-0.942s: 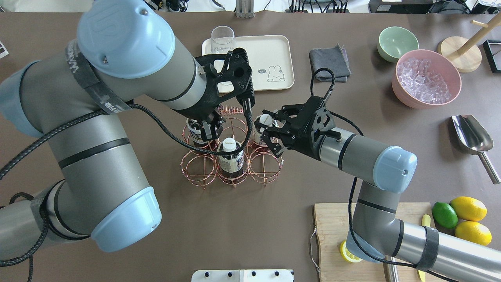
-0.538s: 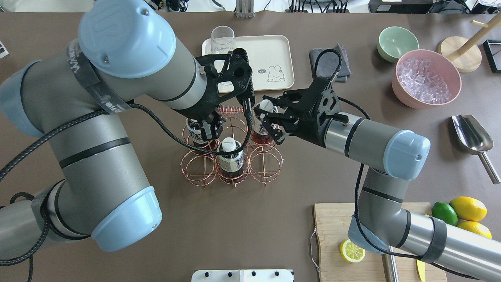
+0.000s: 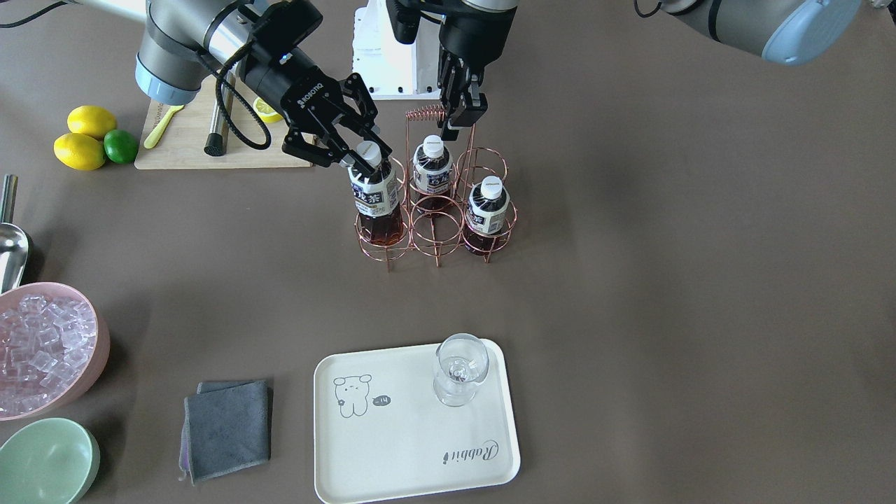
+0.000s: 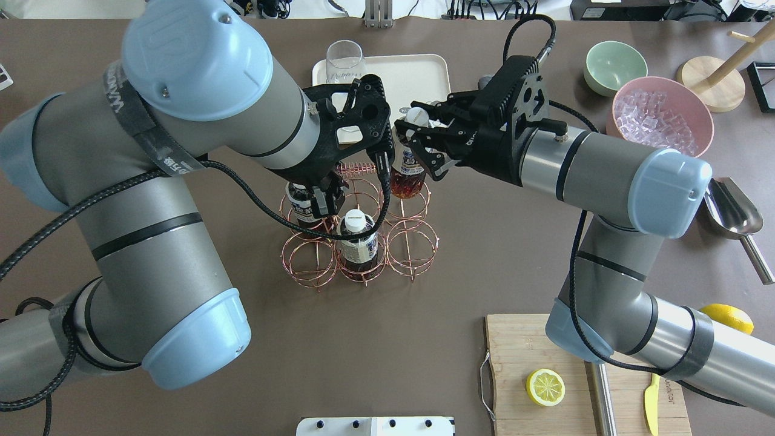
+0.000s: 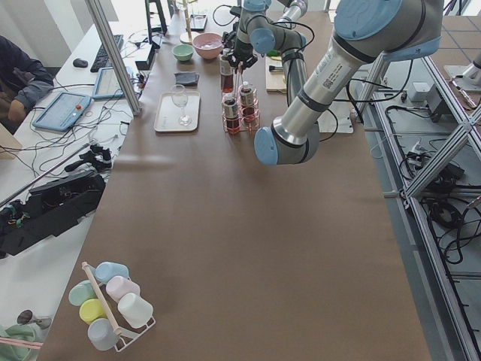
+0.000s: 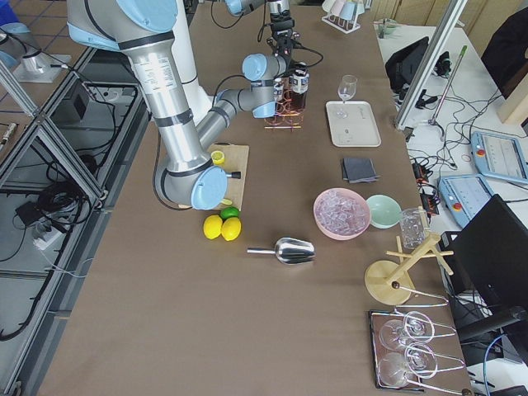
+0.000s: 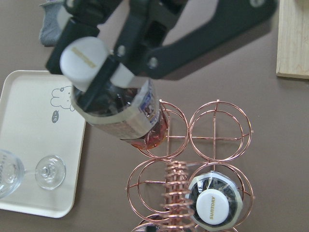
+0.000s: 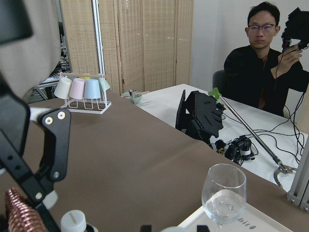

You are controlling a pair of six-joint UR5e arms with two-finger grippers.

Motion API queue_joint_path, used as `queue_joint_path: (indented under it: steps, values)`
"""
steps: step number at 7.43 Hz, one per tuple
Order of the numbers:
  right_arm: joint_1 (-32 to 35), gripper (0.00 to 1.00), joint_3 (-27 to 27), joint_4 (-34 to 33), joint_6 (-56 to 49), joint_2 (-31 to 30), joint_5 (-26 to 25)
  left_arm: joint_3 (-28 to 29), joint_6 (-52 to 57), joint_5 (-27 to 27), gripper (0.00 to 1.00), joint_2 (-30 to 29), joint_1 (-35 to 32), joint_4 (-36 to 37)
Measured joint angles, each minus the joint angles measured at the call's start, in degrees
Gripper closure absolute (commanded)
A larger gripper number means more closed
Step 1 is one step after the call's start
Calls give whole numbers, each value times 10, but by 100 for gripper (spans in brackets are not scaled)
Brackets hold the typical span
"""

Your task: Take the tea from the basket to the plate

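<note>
Lifting confirmed: your right gripper [image 3: 362,157], clamped on the small brown tea bottle [image 3: 378,203], has raised it almost clear of the rose-gold wire basket [image 3: 435,231]; left gripper [image 3: 462,112] jaws unreadable.

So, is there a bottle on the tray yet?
No, the tray holds only a glass.

**Bright, even light; close-ups go soft**

Diffuse light from above fills every view, leaving faint shadows on the matte brown table [image 4: 424,339]. The steel scoop [image 4: 729,209] glints. In the left wrist view the black right gripper [image 7: 104,84] and its clamped white-capped bottle of brown tea [image 7: 120,116] look soft, perhaps from closeness.
</note>
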Motion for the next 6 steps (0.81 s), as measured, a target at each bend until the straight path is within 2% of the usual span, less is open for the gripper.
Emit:
queue_joint_path:
  steps: [3,5,6]
  values:
    - [70,100,9,-57,37,43,52,1,2,0,100,0,0,1]
    - [93,100,0,-66,48,48,61,1,2,-1,100,0,0,1]
    - [105,100,-24,-54,54,50,58,1,2,-1,100,0,0,1]
